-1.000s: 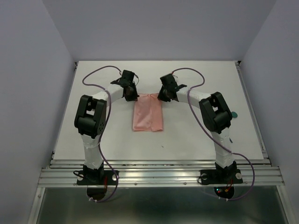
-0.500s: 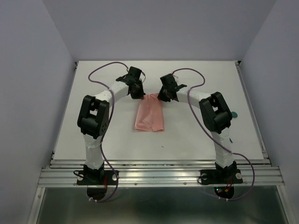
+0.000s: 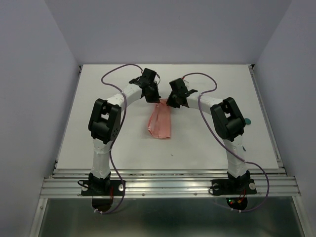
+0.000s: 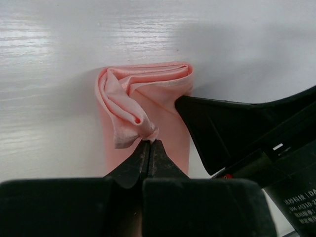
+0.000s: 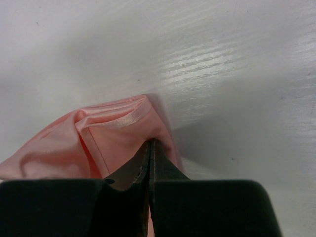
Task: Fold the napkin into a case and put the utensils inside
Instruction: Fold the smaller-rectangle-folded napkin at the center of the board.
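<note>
The salmon-pink napkin [image 3: 159, 123] lies mid-table, bunched into a narrow strip that slants toward the front left. My left gripper [image 3: 154, 96] is shut on its far left corner, and the cloth [image 4: 148, 98] curls up to the fingertips [image 4: 149, 143]. My right gripper [image 3: 170, 102] is shut on the far right corner [image 5: 98, 143], with its tips [image 5: 149, 143] pinching the hem. The two grippers are almost touching, and the right one's black body [image 4: 232, 128] fills the left wrist view's right side. A dark-teal utensil end [image 3: 249, 120] peeks out beside the right arm's elbow.
The white table [image 3: 98, 98] has raised rails at its left and right edges and a metal frame [image 3: 168, 185] along the front. Purple cables [image 3: 113, 74] loop over the table behind both arms. Grey walls close in the back and sides.
My left gripper has swung right toward the right gripper, carrying its napkin corner along. The napkin has narrowed from a flat rectangle to a bunched slanting strip. The right arm has stayed put.
</note>
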Motion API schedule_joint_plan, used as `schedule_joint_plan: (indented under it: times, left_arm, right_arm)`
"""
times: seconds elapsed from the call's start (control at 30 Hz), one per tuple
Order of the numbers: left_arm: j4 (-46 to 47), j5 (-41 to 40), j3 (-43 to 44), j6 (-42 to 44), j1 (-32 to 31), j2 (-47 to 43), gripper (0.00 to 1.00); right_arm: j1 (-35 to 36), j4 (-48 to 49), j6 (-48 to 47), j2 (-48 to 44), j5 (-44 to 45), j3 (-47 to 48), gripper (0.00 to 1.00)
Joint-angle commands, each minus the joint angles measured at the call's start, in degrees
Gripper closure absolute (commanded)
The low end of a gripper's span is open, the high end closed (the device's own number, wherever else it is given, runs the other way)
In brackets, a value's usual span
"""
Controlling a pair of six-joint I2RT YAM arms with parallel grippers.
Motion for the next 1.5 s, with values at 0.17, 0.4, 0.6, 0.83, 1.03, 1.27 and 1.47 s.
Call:
schedule_joint_plan:
  times: [0.17, 0.4, 0.6, 0.83, 1.03, 1.27, 1.47]
  left_arm:
    - [2.68, 5.06, 3.86, -4.78, -0.55, 4.48, 1.0]
    - [5.06, 6.56, 3.06, -7.51, -0.81, 5.45, 1.0]
    - [5.76, 4.8, 2.28, -8.82, -0.81, 6.33, 1.0]
    - [5.85, 6.29, 3.94, -6.99, -0.81, 9.05, 1.0]
    - [3.48, 9.19, 9.12, -1.72, -0.9, 11.6, 1.0]
    - [2.16, 13.15, 8.87, 5.4, -0.9, 10.99, 1.0]
    - [4.88, 16.31, 2.11, 9.89, -0.9, 7.39, 1.0]
  right_arm:
    - [0.61, -3.78, 0.79, -0.16, -1.34, -2.45, 0.99]
    - [0.61, -3.34, 0.97, -0.07, -2.21, -2.54, 0.99]
    - [0.61, -3.25, 0.97, -0.25, -2.3, -2.81, 0.99]
    - [0.61, -2.99, 2.64, -1.39, -1.6, -4.47, 0.99]
    - [0.61, 0.7, 7.91, -4.02, -2.04, -10.0, 0.99]
    - [1.23, 2.9, 10.2, -8.24, -0.11, -15.28, 0.99]
    - [1.23, 1.94, 4.06, -9.39, 0.16, -13.62, 0.98]
